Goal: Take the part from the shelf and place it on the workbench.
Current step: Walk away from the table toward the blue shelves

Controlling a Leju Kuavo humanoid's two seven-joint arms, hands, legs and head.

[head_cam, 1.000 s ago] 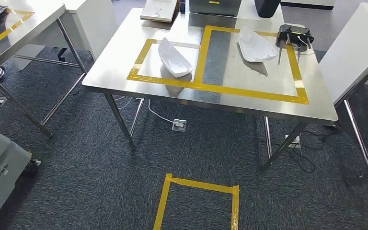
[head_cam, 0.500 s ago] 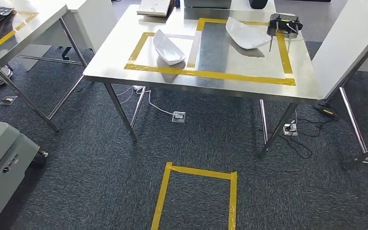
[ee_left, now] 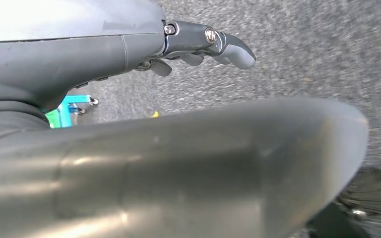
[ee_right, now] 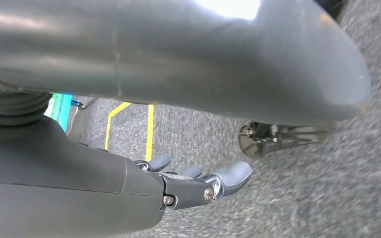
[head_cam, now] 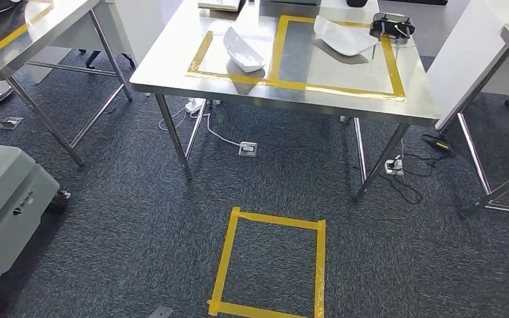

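Plainly, nothing is carried at this moment: the left hand [ee_left: 198, 47] is seen hanging over dark carpet with its fingers loosely apart and nothing between them, and the right hand [ee_right: 198, 181] is seen likewise, fingers spread and unloaded, above the same carpet. The stainless-steel workbench with yellow tape rectangles [head_cam: 172, 66] is taken as the landmark. Two white curved moulded plastic parts are lying on it: one white part [head_cam: 243, 50] inside the smaller taped rectangle toward the bench's left side, the other white part [head_cam: 343, 36] inside the larger rectangle toward its far right. A black device with cables [head_cam: 392, 25] is set at the bench's far right corner, just beyond the tape. On the floor in front of the bench a yellow tape square [head_cam: 228, 258] is marked out, and to the bench's left a grey cabinet-like unit [head_cam: 0, 199] is standing on the carpet. No shelf can be made out, so the next part to be fetched cannot be located. The step in hand is judged to be travel between bench and shelf, with the hands free. The next move is thought to call for the body to be turned toward the shelf before any reach is attempted. No containers are seen, so no contents can be reported.
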